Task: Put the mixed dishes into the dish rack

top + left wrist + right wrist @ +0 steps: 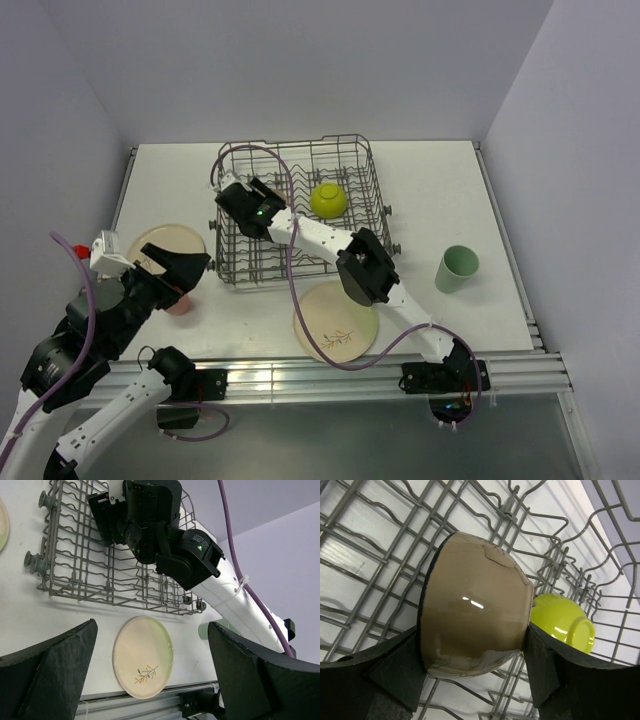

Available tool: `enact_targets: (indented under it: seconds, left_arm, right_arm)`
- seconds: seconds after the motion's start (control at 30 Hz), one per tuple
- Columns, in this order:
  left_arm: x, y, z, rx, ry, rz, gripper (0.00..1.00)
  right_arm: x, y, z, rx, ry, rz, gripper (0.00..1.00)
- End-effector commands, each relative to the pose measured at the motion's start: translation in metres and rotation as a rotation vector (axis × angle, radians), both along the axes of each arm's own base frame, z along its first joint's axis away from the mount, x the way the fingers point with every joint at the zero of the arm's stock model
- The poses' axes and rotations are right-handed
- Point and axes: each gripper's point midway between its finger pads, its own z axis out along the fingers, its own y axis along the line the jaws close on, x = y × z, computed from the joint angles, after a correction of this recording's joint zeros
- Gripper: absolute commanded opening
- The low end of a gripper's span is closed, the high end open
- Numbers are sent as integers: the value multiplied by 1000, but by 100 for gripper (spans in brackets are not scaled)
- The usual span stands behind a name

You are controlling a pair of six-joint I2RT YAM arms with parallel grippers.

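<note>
While your right end effector [472, 645] is clamped on the dark-rimmed bowl [480, 595], one finger against each side of its wall, the bowl hangs tipped on its side over the wires of the dish rack [380, 545]. In the overhead frame that is the left half of the rack. Whether it already rests on the wires I cannot tell. You see a glossy brown outer wall, an uneven glaze edge near the foot and a thin dark rim; the inside is hidden.

Just right of it in the wrist frame sits the lime-green bowl [562, 622], inside the rack with its foot showing, so it is turned over or tipped. I cannot tell whether the two bowls touch. I judge one dish loaded and a second close to being set down.

Your left end effector [151, 627] has its fingers apart with nothing between them, at the lower left of the overhead frame.

Four dishes are left out on the surface [430, 180]:
- One leaf-sprig plate [335, 322] lies at lower centre, just below the rack's near edge.
- Another leaf-sprig plate [160, 243] lies at the left.
- The coral-pink cup [178, 303] sits below that plate, mostly hidden under the left arm.
- The mint-green cup [458, 268] stands well apart at the right.
</note>
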Motion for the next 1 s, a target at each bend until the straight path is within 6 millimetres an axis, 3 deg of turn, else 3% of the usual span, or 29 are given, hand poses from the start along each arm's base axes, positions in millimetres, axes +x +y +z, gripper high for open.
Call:
enact_targets:
  seconds: [0.0,0.1,0.2,0.63,0.87,0.97]
  left_arm:
    - [0,-1,16,-3,-32,-10,99]
    - [0,-1,16,3,-30,-11,99]
    - [0,-2,16,1,-24,-16,99]
    - [0,-9,11,-10,5,-40,99]
    - [5,-16,-7,20,94,-41,99]
    - [5,-10,-10,21,115,-7,99]
  right_arm:
    - [4,4,31,90,-24,-7,77]
    - [-3,8,31,114,13,24,92]
    - [-9,11,30,127,48,46,100]
    - [-38,7,42,217,145,107,100]
    - [-44,9,47,246,166,118,100]
    - [-49,6,53,265,158,103,100]
